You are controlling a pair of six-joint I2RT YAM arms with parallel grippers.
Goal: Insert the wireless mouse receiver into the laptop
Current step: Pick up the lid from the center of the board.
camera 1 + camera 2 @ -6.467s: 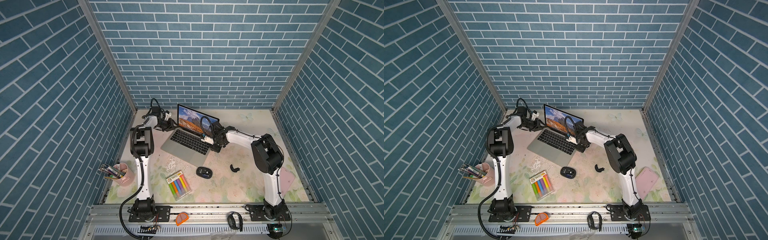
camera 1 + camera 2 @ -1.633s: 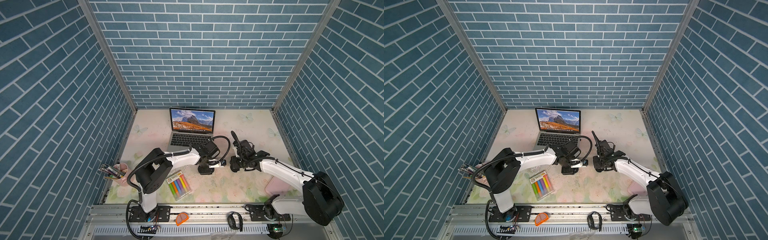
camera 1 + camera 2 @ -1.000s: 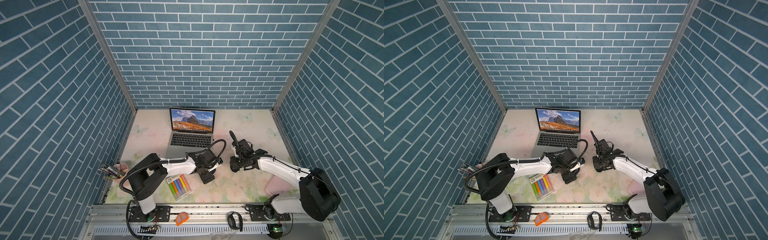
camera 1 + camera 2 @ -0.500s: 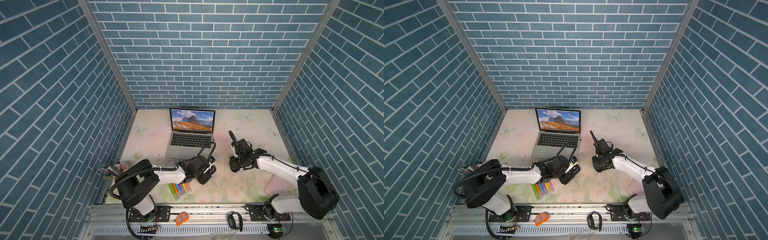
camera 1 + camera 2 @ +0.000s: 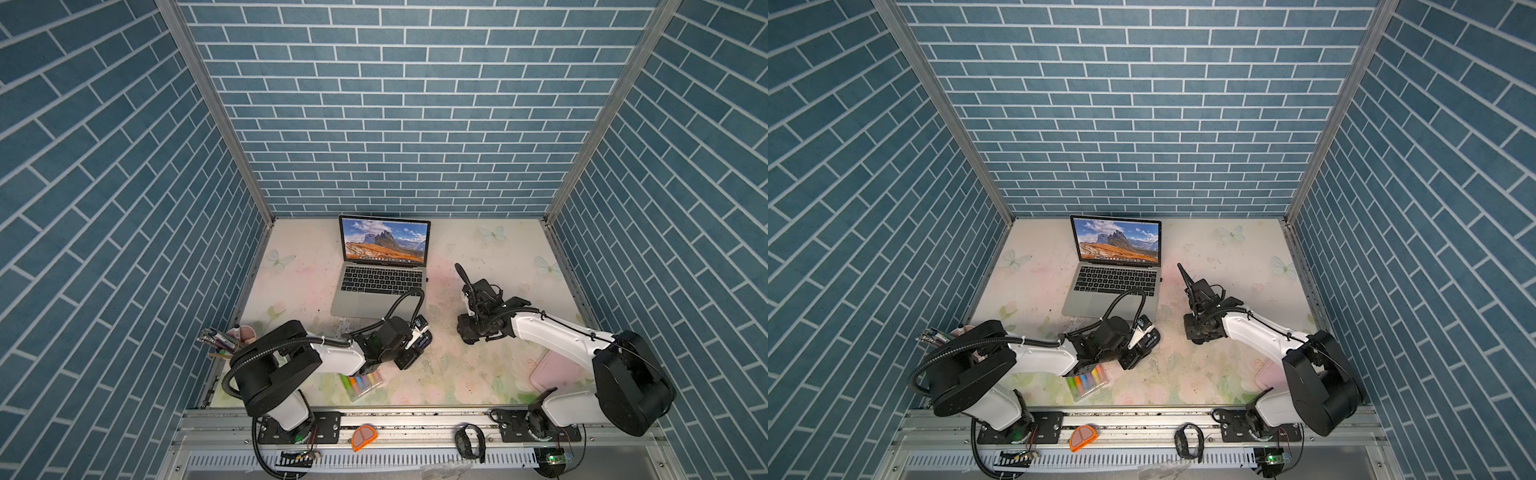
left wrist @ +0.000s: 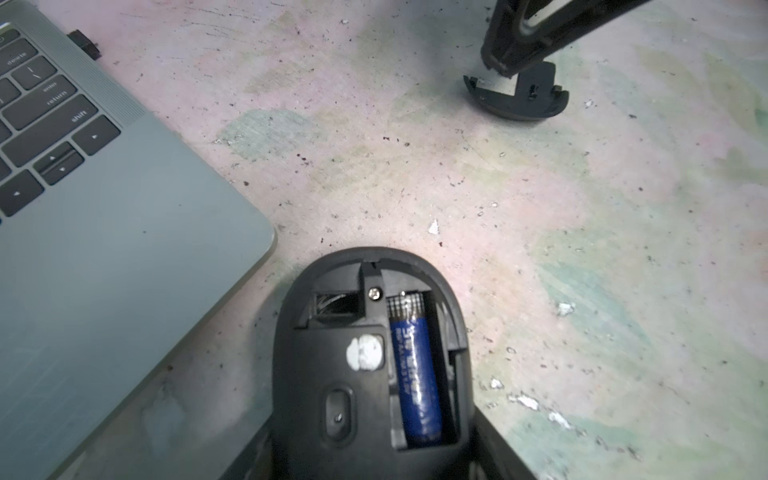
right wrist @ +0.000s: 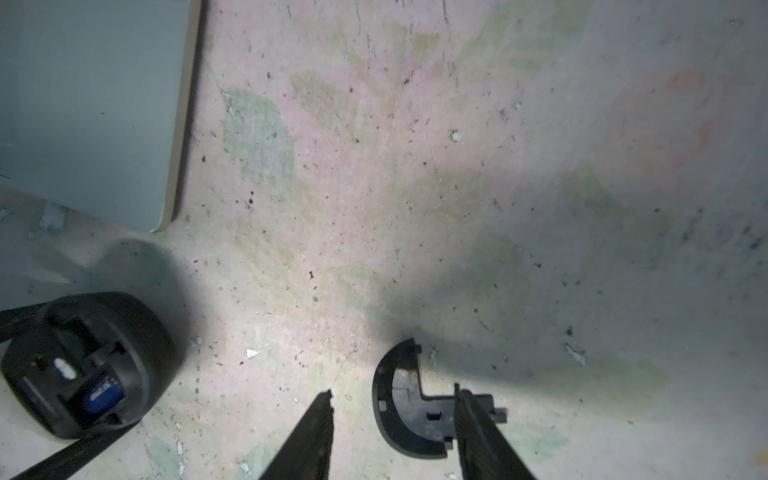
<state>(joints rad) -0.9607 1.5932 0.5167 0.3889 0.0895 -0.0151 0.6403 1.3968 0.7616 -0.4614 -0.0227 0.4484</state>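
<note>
Seemingly the receiver (image 6: 83, 43) is already in: a dark stub juts from the laptop (image 6: 124, 249) at its 3 o'clock edge, beside the upper keys. So insertion looks done, with tidying in hand. The left jaws, partly closed, press the sides of the upturned mouse (image 6: 365, 353), its battery bay bare, at the laptop's 5 o'clock. The right jaws stand apart over the cover (image 7: 390, 428), which lies on the counter (image 6: 540, 249) at the mouse's 3 o'clock; they grip nothing. Next, probably, that cover needs pinching and lining up with the bay.
</note>
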